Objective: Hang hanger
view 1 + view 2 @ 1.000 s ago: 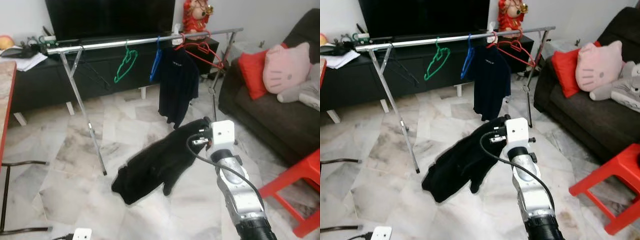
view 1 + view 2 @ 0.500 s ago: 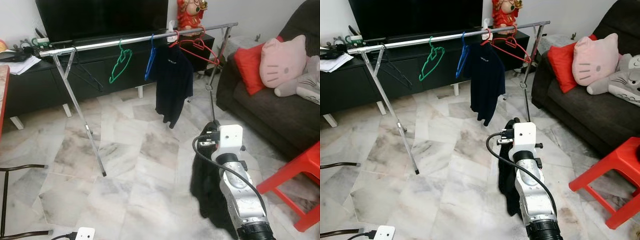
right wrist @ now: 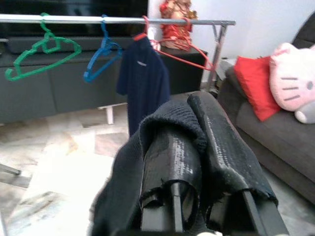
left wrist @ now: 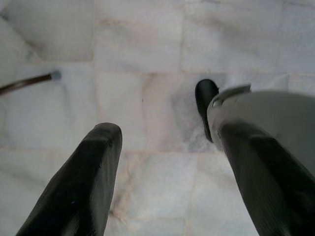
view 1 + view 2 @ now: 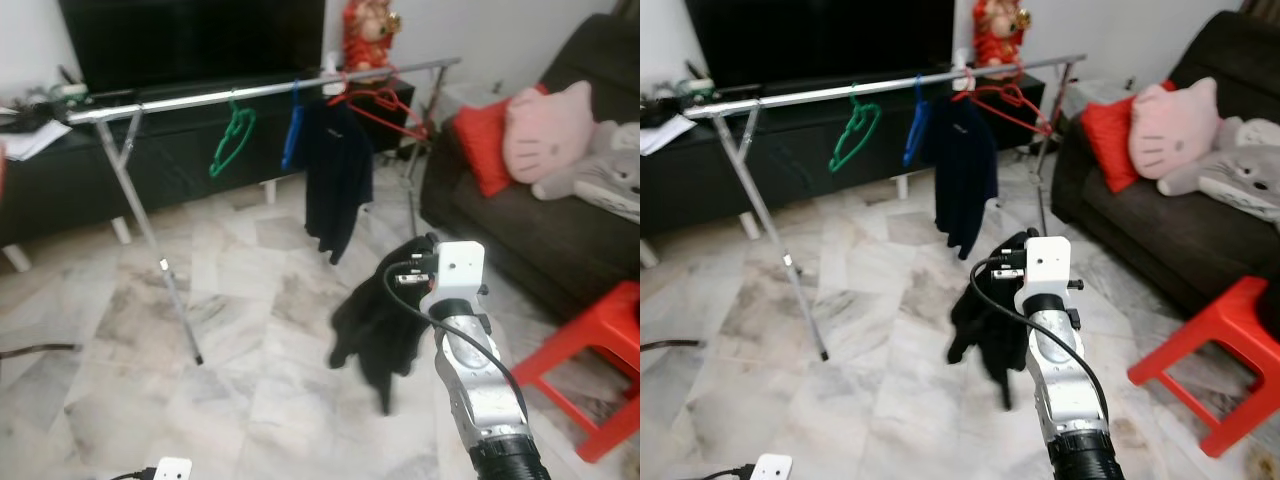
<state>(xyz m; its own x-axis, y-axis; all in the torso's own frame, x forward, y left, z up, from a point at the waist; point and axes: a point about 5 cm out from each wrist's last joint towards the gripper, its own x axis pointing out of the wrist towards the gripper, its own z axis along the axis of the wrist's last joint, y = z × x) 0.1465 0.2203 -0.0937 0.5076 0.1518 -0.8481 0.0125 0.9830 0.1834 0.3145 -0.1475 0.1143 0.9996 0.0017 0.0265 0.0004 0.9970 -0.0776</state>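
Observation:
My right gripper is shut on a black garment, which is draped over its fingers and hangs down above the marble floor. It is held in front of the silver clothes rack. On the rail hang a green hanger, a blue hanger, a red hanger and a navy shirt. The rail is still well beyond the fingertips. My left gripper hangs open over bare floor.
A dark sofa with a red cushion and a pink cat-face pillow stands on the right. A red stool is near my right arm. Behind the rack is a black TV stand. A white camera mount sits on my left wrist.
The black garment swung from spread out on my left to hanging under the right arm, and now sways left again. The camera has shifted a little to the right.

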